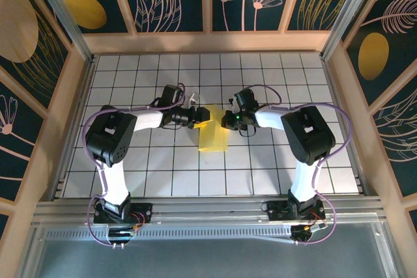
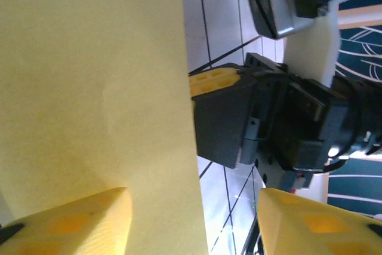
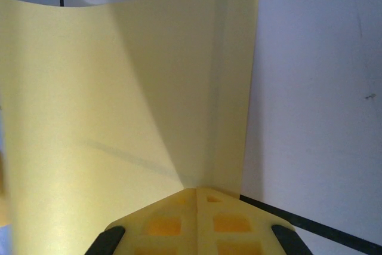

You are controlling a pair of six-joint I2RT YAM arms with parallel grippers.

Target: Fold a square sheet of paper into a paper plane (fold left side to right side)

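From the top camera, we see a white tiled worktop point(image 1: 130, 174) with both arms reaching inward to meet near its middle. Between them is the square sheet of paper point(image 1: 212, 136), pale yellow, its near end on the tiles. The left fingers point(image 1: 203, 117) sit at the sheet's far left side and the right fingers point(image 1: 226, 122) at its far right side. From up here we cannot tell how wide either pair stands. From the left wrist camera, the square sheet of paper point(image 2: 89, 88) covers the left half of the picture, its straight edge running top to bottom. The left fingers point(image 2: 77, 225) stand wide apart, one in front of the sheet and the other well clear of its edge, gripping nothing. Just past that edge, the right fingers point(image 2: 215, 80) touch the sheet. From the right wrist camera, the right fingers point(image 3: 173, 225) are pressed together, holding down the edge of the square sheet of paper point(image 3: 119, 117), which curves up and away over the tiles.
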